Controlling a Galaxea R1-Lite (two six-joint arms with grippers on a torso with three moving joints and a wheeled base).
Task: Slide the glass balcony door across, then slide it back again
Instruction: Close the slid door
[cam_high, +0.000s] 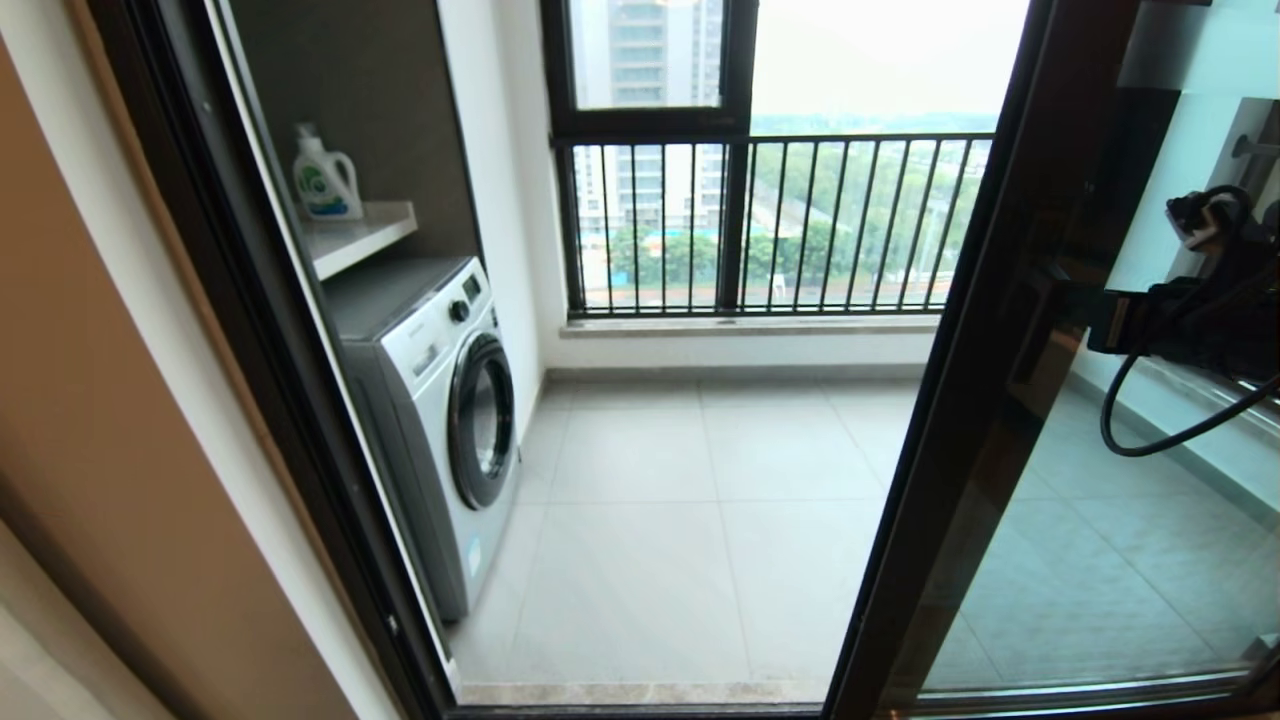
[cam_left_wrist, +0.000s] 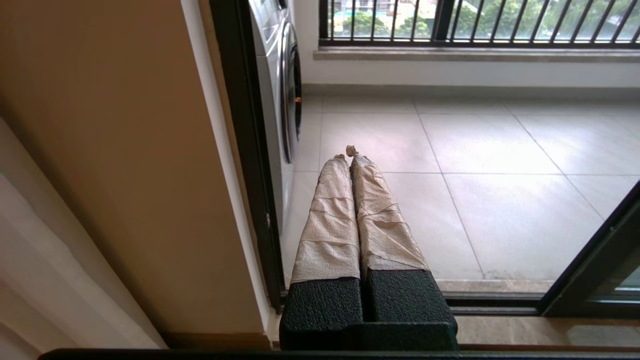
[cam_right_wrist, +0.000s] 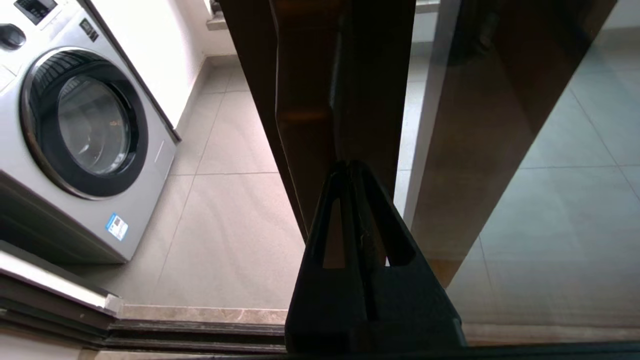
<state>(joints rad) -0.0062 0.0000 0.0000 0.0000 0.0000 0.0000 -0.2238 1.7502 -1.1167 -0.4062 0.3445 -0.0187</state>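
1. Door position first: the glass balcony door (cam_high: 1010, 420) stands at 3 o'clock in the head view, slid aside, with the doorway open from 9 to 1 o'clock.
2. Step in hand, as I judge it: the door is across, or nearly so, and the return slide is not yet done.
3. Right pincer (cam_right_wrist: 352, 167) has its fingers pressed together, tips against the door's dark frame edge; it pinches nothing.
4. Left pincer (cam_left_wrist: 349, 152) hangs low by the wall at the doorway's 9 o'clock side, its 2 taped fingers pressed together, idle.
5. Next move calls for steady sideways pressure along the floor track (cam_right_wrist: 200, 337), keeping contact with the frame.
6. Beyond lies a pale tiled floor (cam_high: 690, 500), a washing machine (cam_high: 440, 400) at 9 o'clock, a detergent bottle (cam_high: 325, 180) on a shelf (cam_high: 375, 228), and a railing (cam_high: 780, 225) at 12 o'clock.
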